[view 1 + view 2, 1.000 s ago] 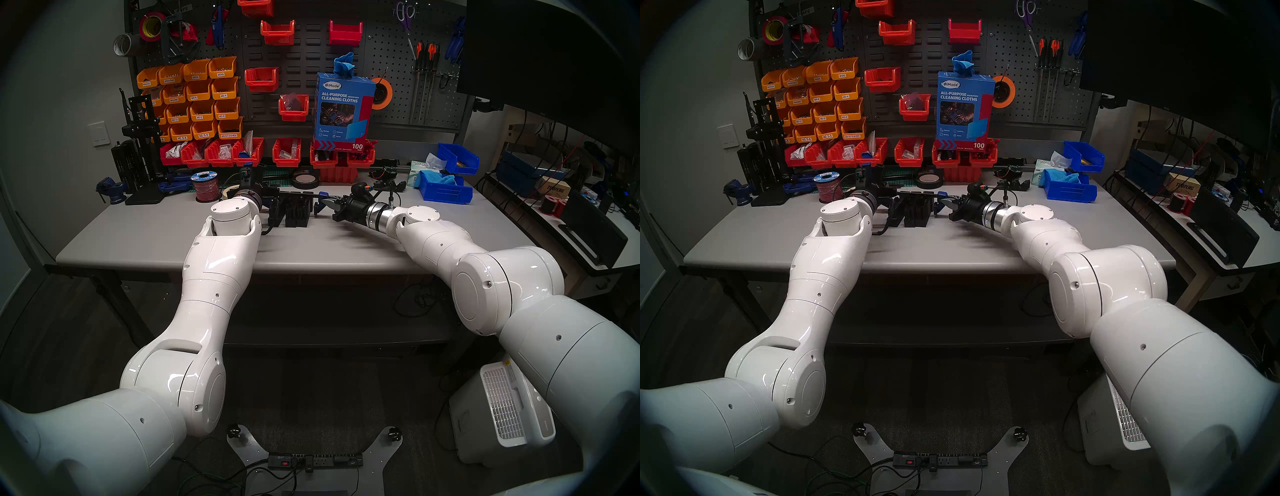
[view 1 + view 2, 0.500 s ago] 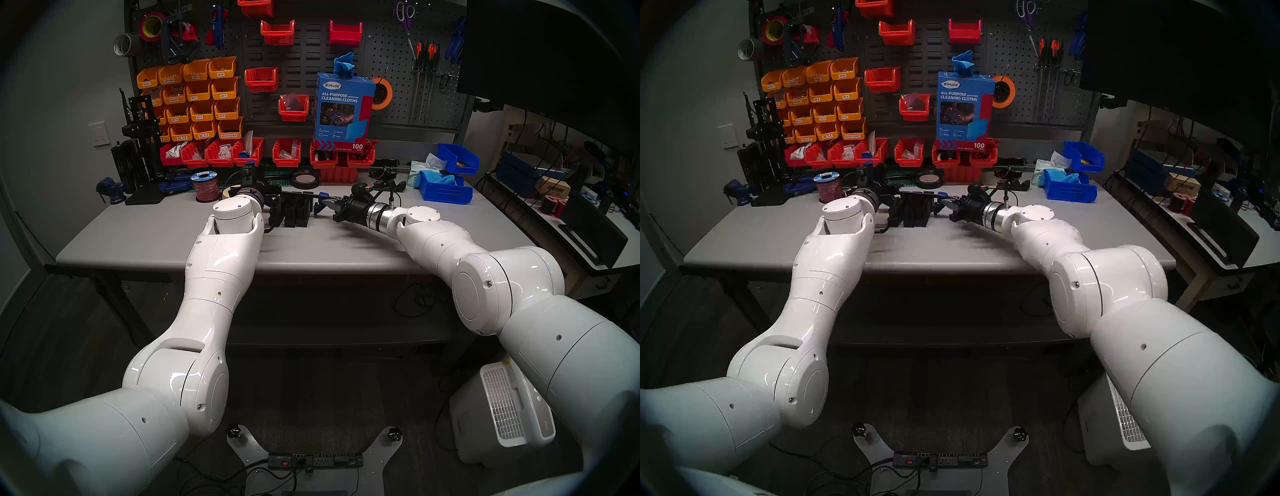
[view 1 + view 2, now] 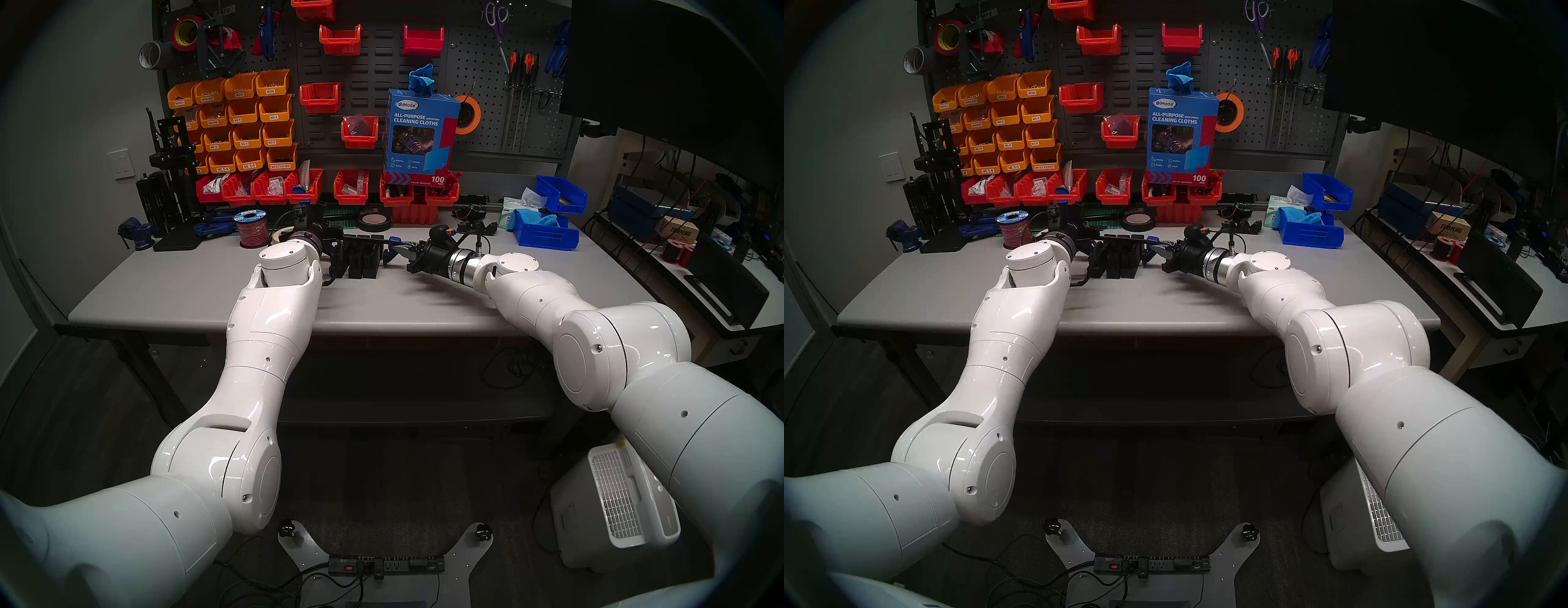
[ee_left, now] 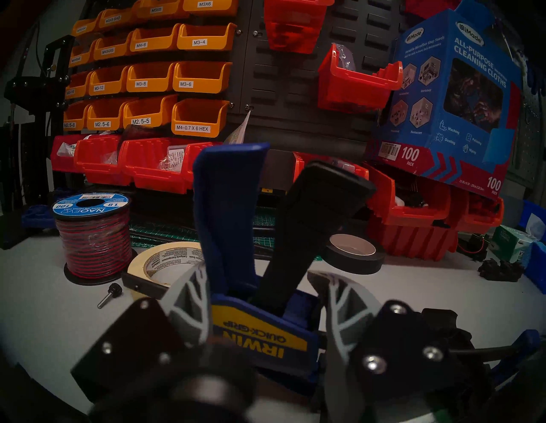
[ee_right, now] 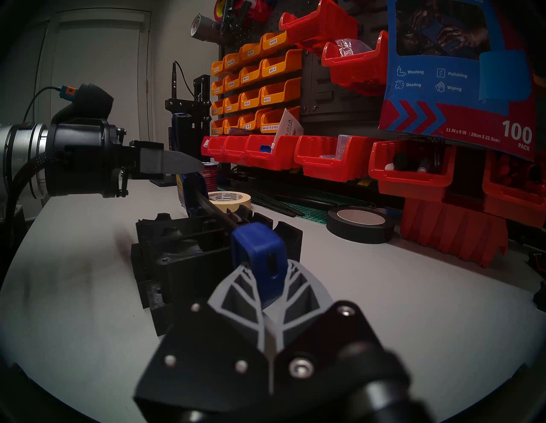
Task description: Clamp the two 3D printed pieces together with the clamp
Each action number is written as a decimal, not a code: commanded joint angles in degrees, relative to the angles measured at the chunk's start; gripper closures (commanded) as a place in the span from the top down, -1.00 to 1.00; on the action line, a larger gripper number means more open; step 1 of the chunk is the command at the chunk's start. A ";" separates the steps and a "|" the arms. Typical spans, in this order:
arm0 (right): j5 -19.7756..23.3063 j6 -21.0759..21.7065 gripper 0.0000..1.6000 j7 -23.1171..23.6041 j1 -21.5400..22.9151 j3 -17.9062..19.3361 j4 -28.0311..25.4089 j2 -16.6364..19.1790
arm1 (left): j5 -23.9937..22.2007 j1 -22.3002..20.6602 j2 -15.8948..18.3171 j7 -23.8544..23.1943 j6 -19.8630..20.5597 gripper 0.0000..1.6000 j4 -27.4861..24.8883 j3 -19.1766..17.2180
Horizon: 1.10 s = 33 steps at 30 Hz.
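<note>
the clamp [image 4: 260,333] lies over the two 3d printed pieces [image 5: 189,260] mid-table [image 3: 382,305], its black bar crossing above them. the left pincer [image 4: 263,295] pinches the clamp's blue-and-black handles; the right pincer [image 5: 267,283] is pressed together on the blue end of the bar. red bins [image 3: 271,187] along the back hold bagged small parts, orange bins [image 3: 237,114] on the wall carry screw-size labels, and a blue bin [image 3: 545,231] at the right holds a blue cloth.
</note>
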 commanded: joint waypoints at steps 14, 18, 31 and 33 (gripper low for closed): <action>0.00 -0.36 -1.00 -0.01 2.15 0.06 -1.56 -0.37 | -2.62 -3.99 -1.35 -0.15 -0.95 -1.00 -0.82 -2.59; 0.00 -0.42 -1.00 -0.04 2.09 0.06 -1.55 -0.34 | -3.07 -4.25 -1.94 -0.12 -0.92 -1.00 -0.54 -2.89; 0.03 -0.47 -1.00 -0.23 2.03 0.09 -1.45 -0.35 | -3.68 -4.59 -3.57 0.32 -0.96 -1.00 -0.28 -2.95; 0.02 -0.45 -1.00 -0.27 2.02 0.09 -1.42 -0.36 | -3.75 -4.61 -3.71 0.44 -0.96 -1.00 -0.27 -2.89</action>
